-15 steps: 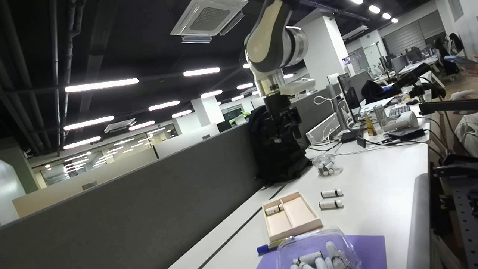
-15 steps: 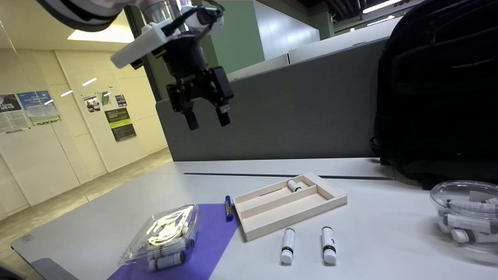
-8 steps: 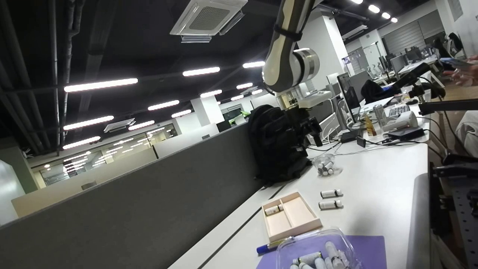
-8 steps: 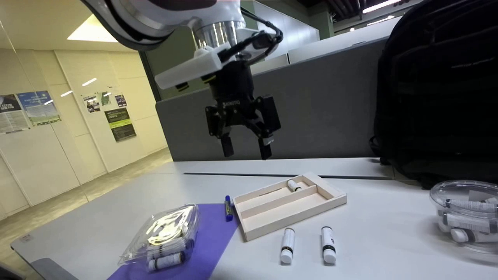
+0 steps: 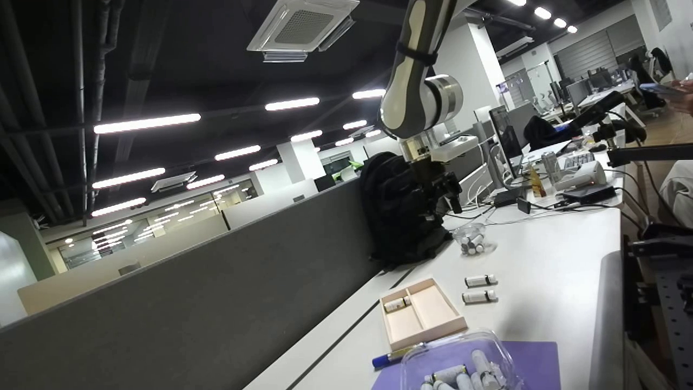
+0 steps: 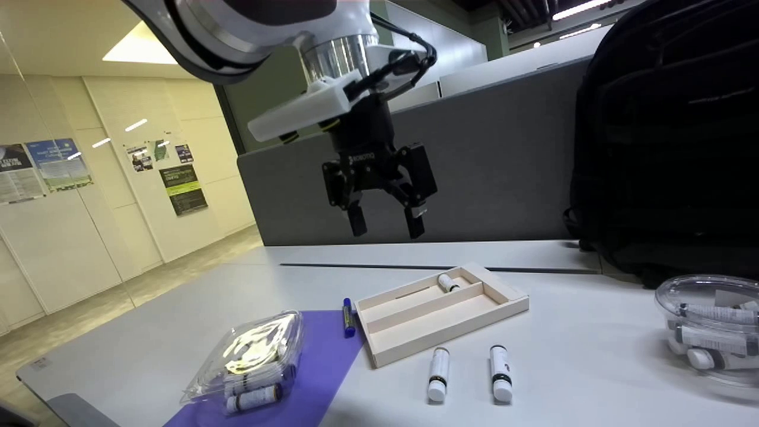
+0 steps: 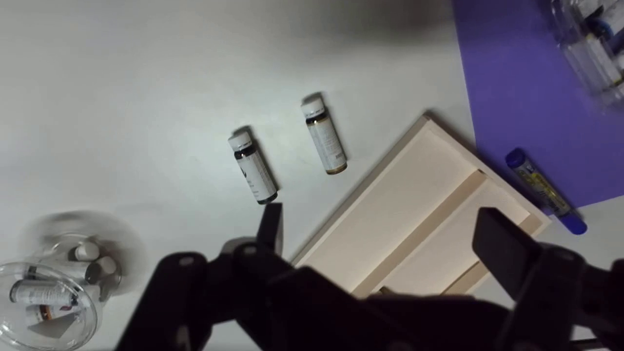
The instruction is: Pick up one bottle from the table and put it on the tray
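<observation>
Wrist view: fingers [image 7: 504, 248] wide apart, bottom; two bottles [image 7: 325, 140] on table [image 7: 122, 112], upper centre; tray [image 7: 399, 204] right of centre; mat [image 7: 521, 87] upper right.

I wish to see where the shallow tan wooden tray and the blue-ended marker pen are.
Wooden tray [image 6: 447, 333], in an exterior view: on its long outer wall.
Marker pen [image 7: 545, 191], in the wrist view: on its barrel.
</observation>
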